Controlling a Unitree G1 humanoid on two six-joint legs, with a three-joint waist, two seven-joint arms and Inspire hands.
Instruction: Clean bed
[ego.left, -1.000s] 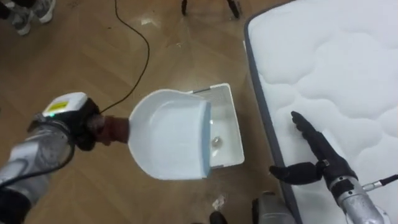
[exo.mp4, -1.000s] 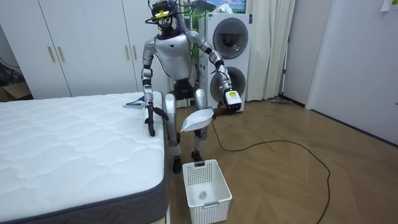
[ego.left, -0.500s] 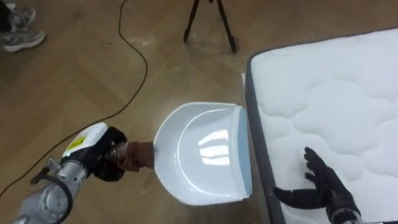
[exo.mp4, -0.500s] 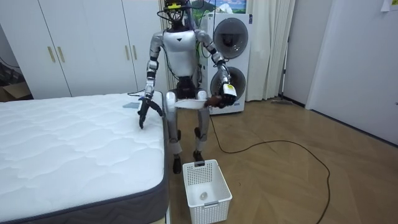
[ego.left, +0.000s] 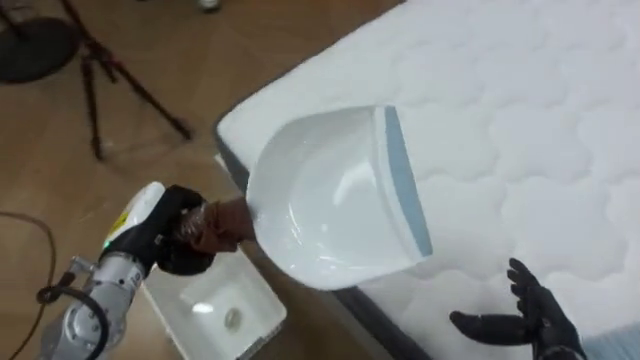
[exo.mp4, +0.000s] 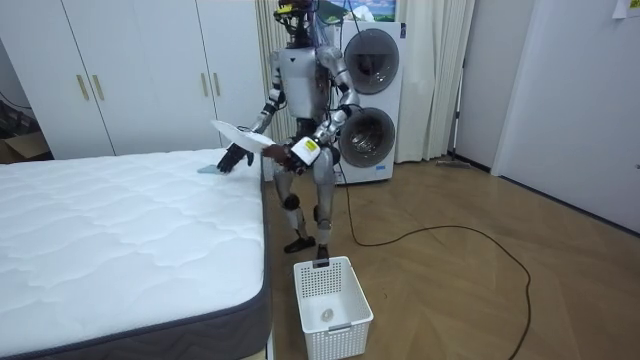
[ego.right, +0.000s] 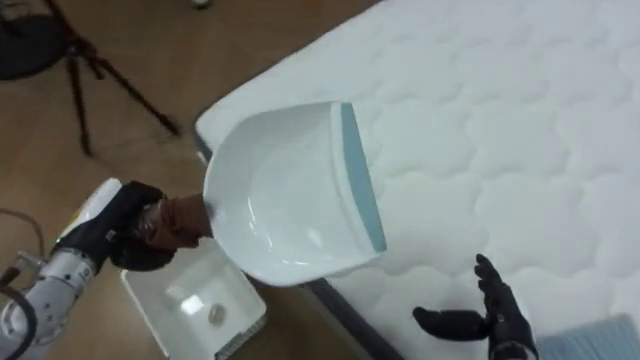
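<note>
The white dustpan with a blue-grey lip hangs over the corner of the white quilted mattress, its lip toward the bed; I see nothing in it. My left hand is shut on its brown handle, out over the floor beside the bed. My right hand is open, fingers straight and thumb out, low over the mattress near its edge. In the room view I stand at the bed's far corner, holding the dustpan up over it.
A white basket stands on the wooden floor below my left arm, with a small object inside. A flat blue thing lies on the bed near my right hand. A tripod stands further off. Stacked washing machines are behind me.
I have straightened up, stepped and turned toward the bed. The dustpan has swung from above the basket to level over the mattress corner. My right hand has stayed open over the bed.
</note>
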